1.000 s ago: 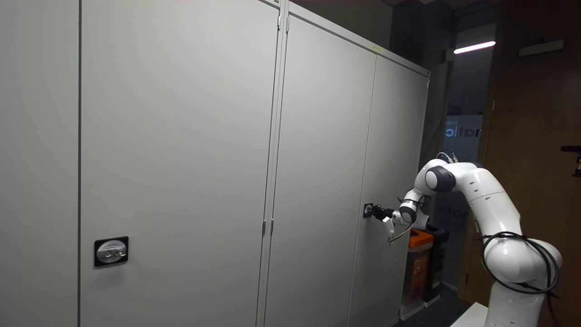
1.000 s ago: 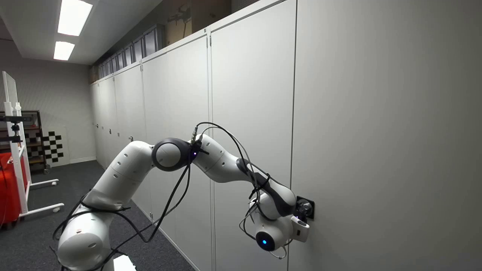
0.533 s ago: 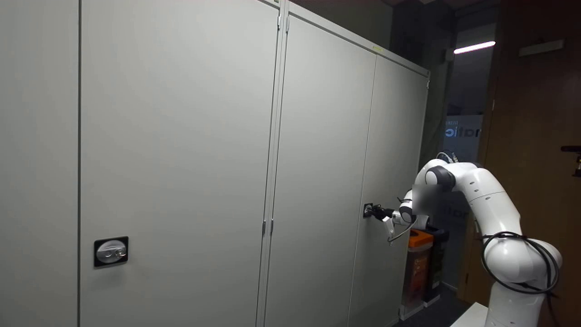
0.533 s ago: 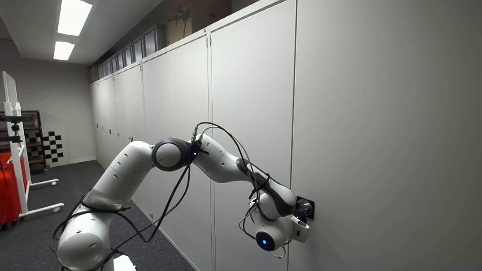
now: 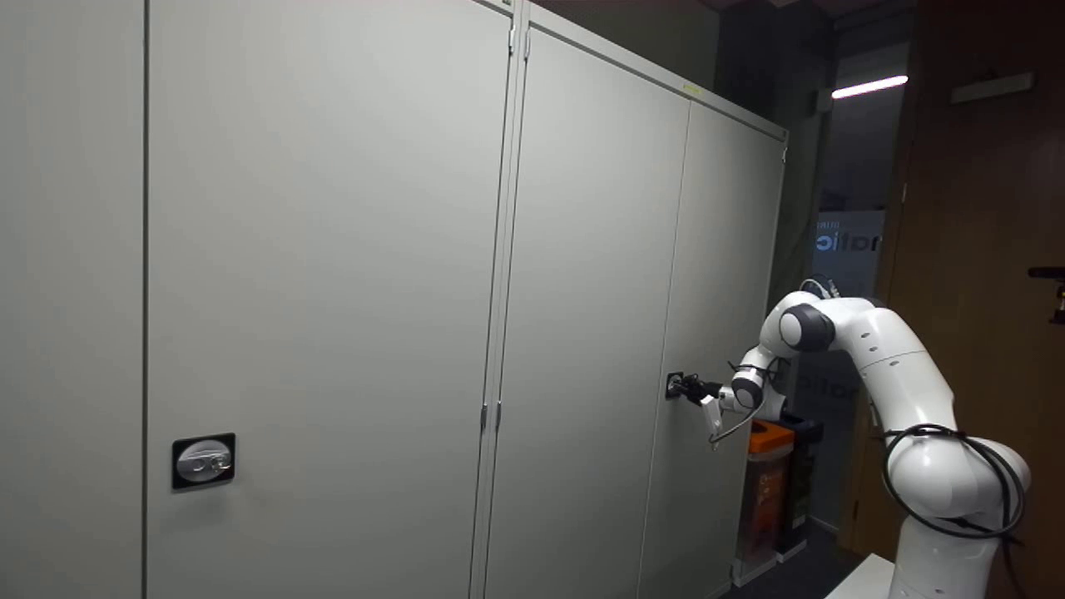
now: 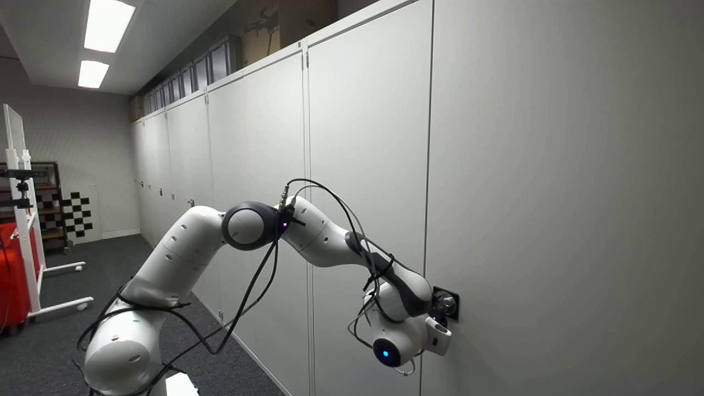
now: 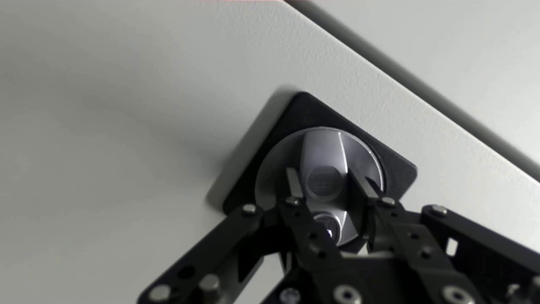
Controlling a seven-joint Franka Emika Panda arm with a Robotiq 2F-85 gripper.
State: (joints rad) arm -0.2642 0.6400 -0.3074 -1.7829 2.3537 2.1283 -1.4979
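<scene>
grey-white metal cabinets (image 6: 368,137) stand in a long row, tall flat doors. cabinet door (image 5: 732,249) in use: rightmost in an exterior view, lying flush with its row. white robot arm (image 5: 907,366), elbow raised, arches toward that door in both exterior views. orange-lidded bin (image 5: 765,487) stands low by the cabinets' right edge, dark bin (image 5: 801,482) just beside it. black gripper (image 7: 325,183): clenched on a silver turn handle (image 7: 324,154), one finger against each side. square black plate (image 7: 306,110) mounted on the door just beside its left edge, well apart from the top corners. matching latch (image 5: 204,460) on another door (image 5: 333,249), likewise close to that door's left edge. silver turn handle sits inside a round dish (image 7: 274,169), set in the plate. round key lock (image 7: 332,226) at the handle's lower end in the wrist view, partly hidden by the gripper.
</scene>
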